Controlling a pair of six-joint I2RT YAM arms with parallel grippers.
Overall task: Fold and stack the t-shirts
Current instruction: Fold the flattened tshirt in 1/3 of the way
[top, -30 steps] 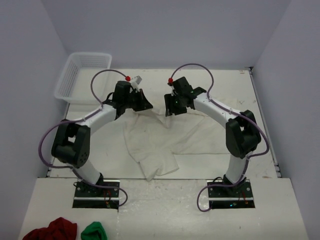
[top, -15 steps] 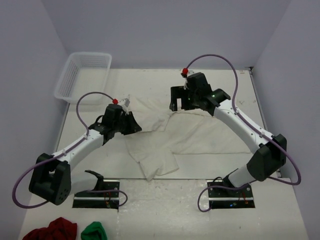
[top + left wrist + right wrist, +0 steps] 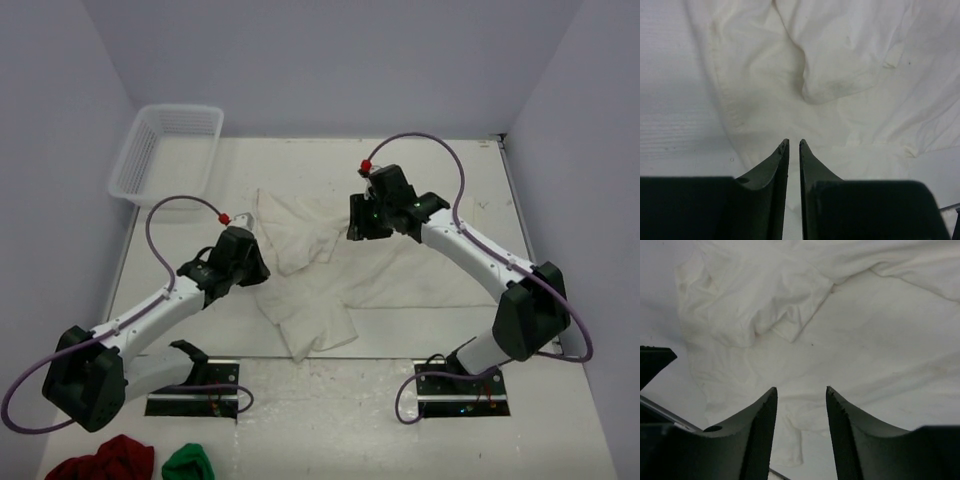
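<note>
A soft, creased off-white t-shirt (image 3: pixel 320 270) is lying rumpled on the table (image 3: pixel 180 200) between both arms. The left gripper (image 3: pixel 794 143), fingers nearly pressed together with nothing between, is hovering over its hem. The right gripper (image 3: pixel 801 391), fingers spread and empty, is hanging above the folds.

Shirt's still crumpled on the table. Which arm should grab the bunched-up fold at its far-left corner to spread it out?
Left, probably. The left gripper sits at the t-shirt's left edge, nearest that fold, with nothing between its nearly closed fingers. The right gripper, jaws parted and empty, hovers over the shirt's middle.

Near-closed left gripper (image 3: pixel 794 143) above t-shirt (image 3: pixel 840 75)
</note>
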